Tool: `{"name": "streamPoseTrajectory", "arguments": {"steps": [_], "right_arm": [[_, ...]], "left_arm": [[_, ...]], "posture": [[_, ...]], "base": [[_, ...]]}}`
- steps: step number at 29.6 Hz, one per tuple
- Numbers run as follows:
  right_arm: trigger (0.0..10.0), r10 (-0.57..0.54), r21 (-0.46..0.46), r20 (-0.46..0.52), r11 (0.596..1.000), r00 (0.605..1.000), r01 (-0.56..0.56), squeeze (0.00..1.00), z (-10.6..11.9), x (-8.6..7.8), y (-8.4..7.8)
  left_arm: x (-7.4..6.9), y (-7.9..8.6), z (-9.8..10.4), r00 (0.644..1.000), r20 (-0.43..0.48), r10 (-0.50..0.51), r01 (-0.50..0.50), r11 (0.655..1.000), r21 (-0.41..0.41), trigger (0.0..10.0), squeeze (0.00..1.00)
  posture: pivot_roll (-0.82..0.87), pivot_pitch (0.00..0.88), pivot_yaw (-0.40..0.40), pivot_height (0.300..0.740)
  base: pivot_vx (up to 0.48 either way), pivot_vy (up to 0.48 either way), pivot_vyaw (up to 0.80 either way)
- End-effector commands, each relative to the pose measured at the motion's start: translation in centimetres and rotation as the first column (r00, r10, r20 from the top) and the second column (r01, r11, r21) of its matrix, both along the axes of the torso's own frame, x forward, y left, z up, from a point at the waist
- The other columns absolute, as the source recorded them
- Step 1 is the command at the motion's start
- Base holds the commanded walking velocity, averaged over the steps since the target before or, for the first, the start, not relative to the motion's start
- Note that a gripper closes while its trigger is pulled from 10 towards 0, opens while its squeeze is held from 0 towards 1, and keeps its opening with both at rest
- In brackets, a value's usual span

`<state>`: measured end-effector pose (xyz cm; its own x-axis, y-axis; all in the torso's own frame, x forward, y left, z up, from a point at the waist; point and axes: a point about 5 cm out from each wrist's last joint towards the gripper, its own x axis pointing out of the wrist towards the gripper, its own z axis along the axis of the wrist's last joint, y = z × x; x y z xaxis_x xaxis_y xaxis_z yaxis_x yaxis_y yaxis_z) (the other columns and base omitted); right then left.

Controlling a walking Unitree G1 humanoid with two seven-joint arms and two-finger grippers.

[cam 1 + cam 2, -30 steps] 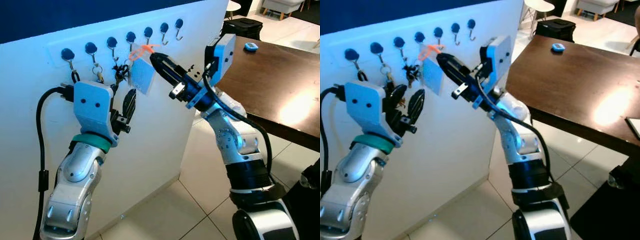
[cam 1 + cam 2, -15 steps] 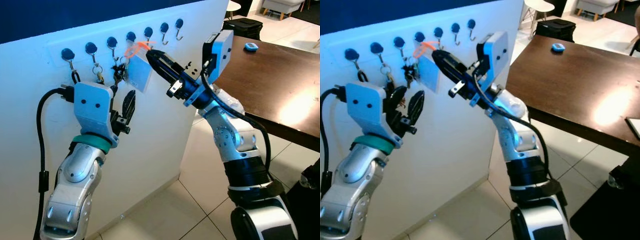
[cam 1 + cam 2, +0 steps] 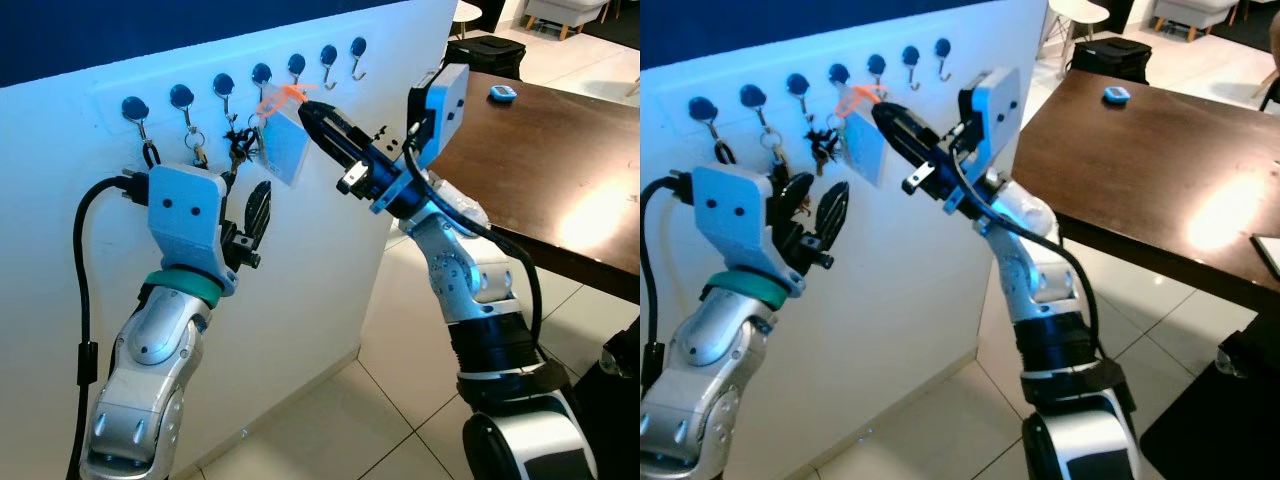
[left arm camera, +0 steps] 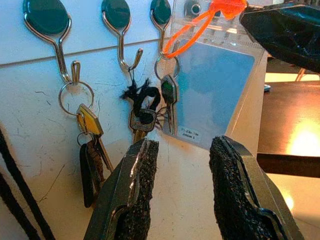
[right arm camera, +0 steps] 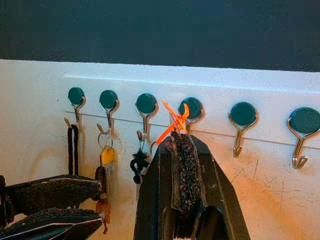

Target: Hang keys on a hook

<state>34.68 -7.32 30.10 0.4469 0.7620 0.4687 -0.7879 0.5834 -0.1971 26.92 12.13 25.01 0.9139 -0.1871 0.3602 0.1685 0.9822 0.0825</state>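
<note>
Left gripper (image 4: pixel 177 195): your jaws parted, empty, lower frame. Right gripper (image 5: pixel 184 145): jaws closed on the orange plastic loop (image 4: pixel 192 32) of the blue card-tagged keys (image 4: pixel 169 95); still held at the fourth green-capped metal hook (image 5: pixel 191 111), loop not yet seated.

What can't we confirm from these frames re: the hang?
- Whether the orange loop is over the hook: right wrist view, right gripper jaws cover the hook tip.
- Label print on the blue tag: left wrist view, too small.
</note>
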Motion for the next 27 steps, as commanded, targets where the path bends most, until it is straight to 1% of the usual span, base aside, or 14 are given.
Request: {"name": "streamPoseTrajectory", "arguments": {"steps": [1, 8, 15, 27], "right_arm": [[10.0, 0.018, -0.001, 0.022, 1.0, 1.0, -0.018, 0.0, 0.5, 0.0, 0.4], [10.0, 0.029, 0.005, 0.02, 1.0, 0.999, -0.029, 0.0, 0.7, 0.2, 0.7], [10.0, 0.015, 0.02, 0.02, 1.0, 1.0, -0.015, 0.0, 0.8, 0.2, 0.2], [10.0, -0.053, 0.047, -0.014, 0.997, 0.998, 0.054, 0.0, -0.7, -0.3, -1.3]], "left_arm": [[-0.2, 0.3, -0.1, 1.0, -0.009, 0.013, -0.013, 1.0, 0.01, 10.0, 0.0], [-0.2, 0.4, -0.1, 1.0, -0.009, 0.018, -0.018, 1.0, 0.013, 10.0, 0.0], [-0.2, 0.5, -0.1, 1.0, -0.01, 0.019, -0.019, 1.0, 0.015, 10.0, 0.0], [-0.1, 0.5, -0.1, 1.0, -0.015, 0.005, -0.005, 1.0, 0.021, 10.0, 0.0]], "posture": [[-0.02, 0.026, 0.073, 0.74], [-0.01, 0.026, 0.074, 0.74], [-0.02, 0.028, 0.082, 0.74], [-0.02, 0.034, 0.103, 0.74]], "base": [[0.0, 0.0, 0.0], [0.0, 0.0, 0.0], [0.0, 0.0, 0.0], [0.0, 0.0, 0.0]]}}
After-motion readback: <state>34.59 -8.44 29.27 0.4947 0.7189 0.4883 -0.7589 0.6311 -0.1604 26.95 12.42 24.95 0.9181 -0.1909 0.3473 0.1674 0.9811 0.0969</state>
